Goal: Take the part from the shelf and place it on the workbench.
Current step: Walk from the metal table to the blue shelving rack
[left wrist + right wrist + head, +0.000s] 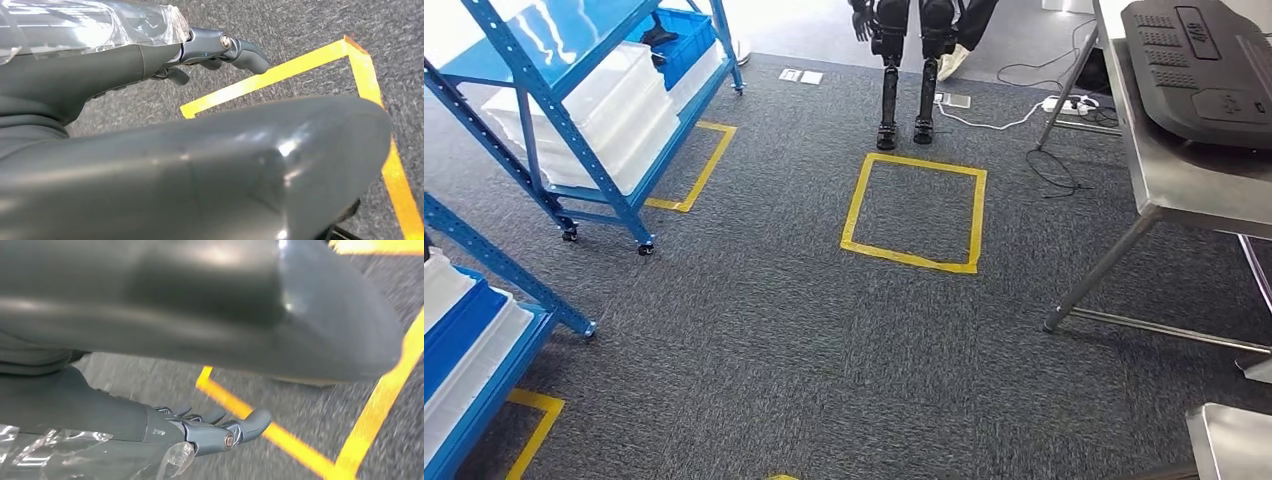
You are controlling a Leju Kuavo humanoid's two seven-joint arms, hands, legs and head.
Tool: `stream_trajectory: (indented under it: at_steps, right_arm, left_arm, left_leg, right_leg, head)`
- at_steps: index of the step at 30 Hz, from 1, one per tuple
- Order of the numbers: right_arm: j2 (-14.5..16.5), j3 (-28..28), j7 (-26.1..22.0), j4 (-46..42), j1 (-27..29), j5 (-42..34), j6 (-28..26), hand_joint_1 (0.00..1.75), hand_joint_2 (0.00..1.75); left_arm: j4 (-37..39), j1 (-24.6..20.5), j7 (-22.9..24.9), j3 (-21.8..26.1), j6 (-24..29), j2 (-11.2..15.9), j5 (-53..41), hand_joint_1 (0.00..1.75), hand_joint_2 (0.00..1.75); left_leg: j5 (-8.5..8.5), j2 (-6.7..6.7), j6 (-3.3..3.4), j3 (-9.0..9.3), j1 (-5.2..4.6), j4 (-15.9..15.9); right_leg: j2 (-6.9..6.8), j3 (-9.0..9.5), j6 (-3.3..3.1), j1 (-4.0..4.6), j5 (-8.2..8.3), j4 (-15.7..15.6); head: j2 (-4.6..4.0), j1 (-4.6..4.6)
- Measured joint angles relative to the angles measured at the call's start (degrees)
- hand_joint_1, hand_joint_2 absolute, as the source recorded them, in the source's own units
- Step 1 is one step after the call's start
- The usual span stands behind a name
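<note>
Two blue shelf racks stand on the left: a far shelf (574,60) with white bins and a blue bin (686,40) holding a dark object (660,36), and a near shelf (484,255) at the left edge. The steel workbench (1169,180) is at the right, with a large black moulded part (1199,65) lying on it. My left hand (220,50) hangs over the carpet with loosely extended fingers and nothing in it. My right hand (215,432) also hangs over the carpet and holds nothing.
A yellow tape square (856,215) marks the grey carpet ahead, and more tape corners lie by the shelves (709,160). A pair of dark legs (904,90) stands beyond the square. Cables (1054,165) trail near the workbench legs. Another steel surface (1229,440) sits at the lower right.
</note>
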Motion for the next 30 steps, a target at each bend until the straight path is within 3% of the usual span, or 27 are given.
stream_trajectory:
  at_steps: [2, 3, 5, 7, 9, 10, 11, 12, 13, 14, 16, 18, 21, 25, 28, 29, 30]
  right_arm:
    - [0.02, 0.77, 2.45, 0.75, 0.05, 1.44, -1.04, 0.00, 0.00]
    - [0.02, 1.23, 3.76, 1.10, 0.09, 2.01, -1.43, 0.00, 0.00]
    - [0.04, 2.05, 5.92, 1.74, 0.24, 2.78, -1.82, 0.00, 0.00]
    - [0.05, 2.77, 7.26, 2.32, 0.66, 3.25, -1.96, 0.00, 0.00]
    - [0.03, 3.53, 8.16, 2.95, 1.27, 3.65, -2.00, 0.00, 0.00]
    - [0.02, 3.94, 8.54, 3.28, 1.58, 3.80, -2.00, 0.00, 0.00]
    - [0.02, 4.33, 8.95, 3.59, 1.83, 3.88, -1.97, 0.00, 0.00]
    - [0.01, 4.69, 9.39, 3.86, 2.02, 3.90, -1.92, 0.00, 0.00]
    - [0.01, 5.01, 9.89, 4.08, 2.12, 3.92, -1.84, 0.00, 0.00]
    - [0.01, 5.28, 10.36, 4.23, 2.15, 3.94, -1.71, 0.00, 0.00]
    - [0.02, 5.78, 11.10, 4.48, 2.19, 3.99, -1.45, 0.00, 0.00]
    - [0.04, 6.23, 11.36, 4.69, 2.24, 4.10, -1.33, 0.00, 0.00]
    - [0.05, 6.52, 11.30, 4.80, 2.20, 4.33, -1.33, 0.00, 0.00]
    - [0.12, 6.68, 11.17, 4.81, 2.03, 4.44, -1.35, 0.00, 0.00]
    - [0.23, 7.62, 10.71, 5.02, 2.17, 5.02, -1.49, 0.00, 0.00]
    - [0.28, 7.94, 10.63, 5.09, 2.28, 5.24, -1.51, 0.00, 0.00]
    - [0.33, 8.13, 10.63, 5.10, 2.33, 5.36, -1.47, 0.00, 0.00]
  left_arm:
    - [0.00, -0.21, 0.01, -0.18, -0.02, 0.00, -0.18, 0.00, 0.00]
    - [0.00, -0.26, 0.02, -0.31, -0.02, 0.00, -0.32, 0.00, 0.00]
    - [0.00, -0.18, 0.14, -0.57, -0.01, 0.01, -0.63, 0.00, 0.00]
    - [0.00, -0.07, 0.30, -0.74, 0.03, 0.03, -0.79, 0.00, 0.00]
    - [0.00, -0.22, 0.33, -0.84, 0.06, 0.00, -0.81, 0.00, 0.00]
    - [0.00, -0.31, 0.33, -0.88, 0.07, -0.02, -0.79, 0.00, 0.00]
    - [0.00, -0.30, 0.33, -0.91, 0.07, -0.03, -0.75, 0.00, 0.00]
    - [0.00, -0.20, 0.34, -0.93, 0.08, -0.04, -0.70, 0.00, 0.00]
    - [0.00, -0.08, 0.35, -0.95, 0.09, -0.03, -0.66, 0.00, 0.00]
    - [0.00, 0.00, 0.38, -0.95, 0.12, -0.02, -0.64, 0.00, 0.00]
    - [0.00, -0.14, 0.44, -0.94, 0.21, 0.02, -0.64, 0.00, 0.00]
    - [0.00, -0.45, 0.50, -0.94, 0.26, 0.04, -0.67, 0.00, 0.00]
    - [0.00, -0.54, 0.55, -0.96, 0.26, 0.04, -0.75, 0.00, 0.00]
    - [0.00, -0.42, 0.62, -0.97, 0.26, 0.04, -0.79, 0.00, 0.00]
    - [0.00, -0.50, 0.68, -1.02, 0.20, 0.03, -0.99, 0.00, 0.00]
    - [0.00, -0.53, 0.68, -1.04, 0.16, 0.02, -1.05, 0.00, 0.00]
    - [0.00, -0.44, 0.72, -1.06, 0.12, 0.02, -1.11, 0.00, 0.00]
  left_leg:
    - [-0.15, -1.24, -0.65, -0.25, 0.08, 0.58]
    - [-0.13, -1.68, -0.95, -0.43, 0.09, 0.60]
    - [0.01, -2.30, -1.40, -0.85, 0.37, 0.46]
    - [-1.93, -0.34, -1.86, -2.64, 0.40, 3.62]
    - [-6.24, 2.64, -2.27, -6.86, 0.29, 12.40]
    - [-8.18, 3.26, -2.44, -9.24, 0.33, 17.38]
    - [-9.26, 3.54, -2.52, -10.96, 0.37, 20.90]
    - [-9.23, 3.69, -2.54, -11.53, 0.39, 22.04]
    - [-8.08, 3.91, -2.48, -10.72, 0.39, 20.45]
    - [-6.14, 4.45, -2.31, -8.66, 0.34, 16.50]
    - [-2.34, 7.52, -1.74, -3.32, -0.10, 6.62]
    - [-0.94, 9.39, -1.26, -0.55, -0.61, 1.33]
    - [-0.99, 8.47, -1.06, -0.45, -0.81, 0.69]
    - [-0.81, 7.80, -0.76, -0.15, -0.71, 0.30]
    - [-0.15, 4.25, 0.32, 0.78, -0.44, -0.68]
    - [-0.05, 2.91, 0.53, 0.87, -0.46, -0.78]
    - [-0.04, 2.04, 0.51, 0.92, -0.42, -0.76]
  right_leg:
    - [2.72, 3.55, 0.02, -0.49, 2.82, -7.30]
    - [3.40, 4.15, -0.19, -0.46, 3.16, -8.51]
    - [2.08, 4.36, -1.02, -0.13, 3.49, -8.96]
    - [0.50, 4.58, -1.81, 0.03, 3.75, -9.49]
    - [-1.16, 4.79, -2.29, 0.24, 3.80, -9.85]
    - [-2.07, 4.84, -2.45, 0.37, 3.71, -9.88]
    - [-2.93, 4.90, -2.55, 0.45, 3.59, -9.88]
    - [-3.70, 5.00, -2.60, 0.51, 3.45, -9.87]
    - [-4.36, 5.16, -2.59, 0.53, 3.29, -9.87]
    - [-4.92, 5.40, -2.51, 0.53, 3.12, -9.88]
    - [-5.89, 5.98, -2.10, 0.67, 2.66, -9.83]
    - [-6.97, 6.42, -1.52, 0.88, 2.26, -9.82]
    - [-8.04, 6.73, -1.15, 0.95, 2.12, -10.06]
    - [-8.34, 7.00, -0.80, 0.87, 1.98, -10.21]
    - [-3.76, -0.55, -0.33, 0.68, -5.63, 5.87]
    - [-2.25, -3.19, -0.34, 0.68, -7.50, 11.02]
    - [-2.15, -3.19, -0.37, 0.66, -6.35, 10.27]
  head:
    - [0.01, 0.01]
    - [0.02, 0.02]
    - [0.01, 0.03]
    - [-0.01, -0.02]
    - [-0.01, -0.03]
    - [-0.01, -0.02]
    - [-0.01, -0.01]
    - [-0.01, -0.01]
    - [-0.01, -0.01]
    - [-0.02, -0.01]
    - [-0.01, -0.03]
    - [0.00, -0.01]
    - [0.00, -0.03]
    - [0.00, -0.04]
    - [-0.01, -0.03]
    - [-0.01, -0.02]
    - [0.00, -0.03]
